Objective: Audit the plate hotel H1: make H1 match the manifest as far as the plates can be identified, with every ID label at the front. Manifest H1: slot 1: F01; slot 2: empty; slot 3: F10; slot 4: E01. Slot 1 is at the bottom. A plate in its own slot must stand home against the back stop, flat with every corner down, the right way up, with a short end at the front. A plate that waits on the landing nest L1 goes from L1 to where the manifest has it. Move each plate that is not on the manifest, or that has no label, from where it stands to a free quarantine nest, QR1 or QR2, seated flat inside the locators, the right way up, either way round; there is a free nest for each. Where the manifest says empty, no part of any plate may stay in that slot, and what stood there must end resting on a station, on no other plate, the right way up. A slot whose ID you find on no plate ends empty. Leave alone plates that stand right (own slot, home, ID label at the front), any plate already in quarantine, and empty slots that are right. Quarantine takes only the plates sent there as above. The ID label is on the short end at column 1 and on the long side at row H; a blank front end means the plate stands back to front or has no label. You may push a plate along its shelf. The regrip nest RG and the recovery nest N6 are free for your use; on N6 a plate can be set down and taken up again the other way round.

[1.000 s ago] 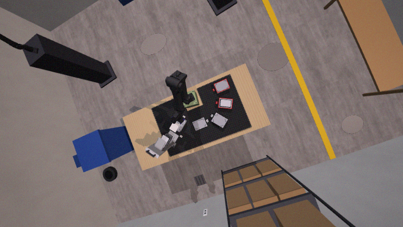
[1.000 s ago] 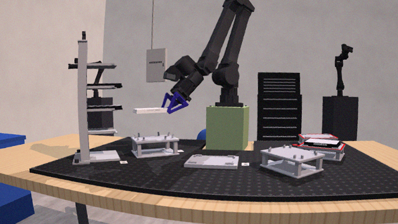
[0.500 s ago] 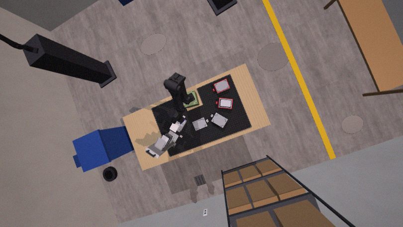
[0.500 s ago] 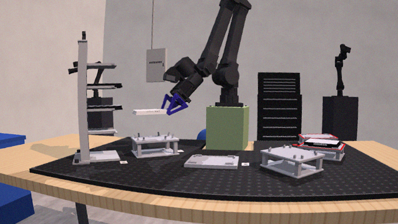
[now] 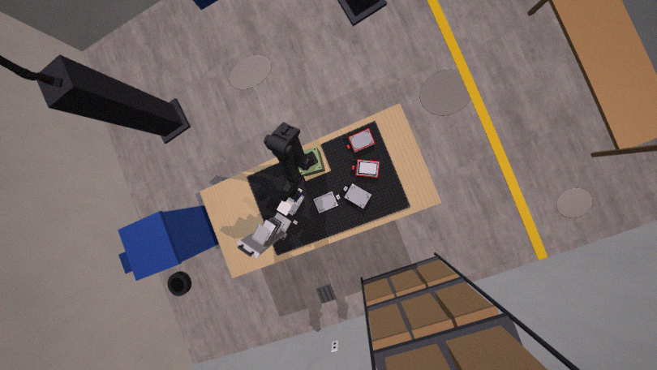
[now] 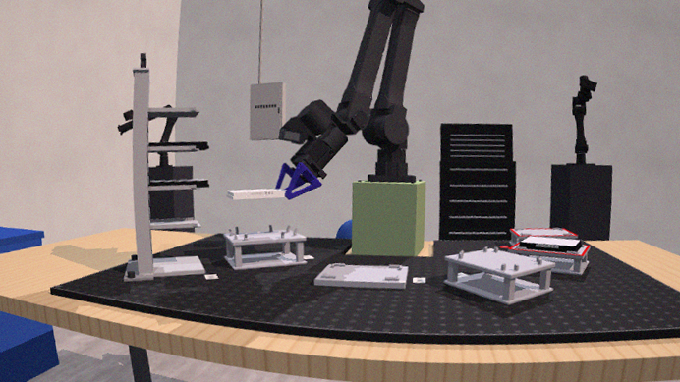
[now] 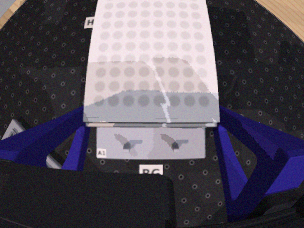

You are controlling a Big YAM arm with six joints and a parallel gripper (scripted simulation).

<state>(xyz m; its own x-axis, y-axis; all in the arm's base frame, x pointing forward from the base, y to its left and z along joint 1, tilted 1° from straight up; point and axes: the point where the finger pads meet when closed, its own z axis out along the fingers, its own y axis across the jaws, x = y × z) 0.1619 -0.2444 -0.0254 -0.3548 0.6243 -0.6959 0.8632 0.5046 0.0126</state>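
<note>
My gripper is shut on a white well plate and holds it level in the air by one short end, between the arm and the plate hotel H1. In the wrist view the plate stretches away from me between the blue fingers, well side up. It hangs above the raised nest marked RG, whose tag shows in the wrist view. The marks on the plate's side are too small to read. The hotel's shelves face the plate; I cannot tell what stands in them.
A flat nest and another raised nest stand mid-mat. Two red-edged quarantine nests stand at the right, the nearer one with a plate on it. The green arm pedestal stands behind.
</note>
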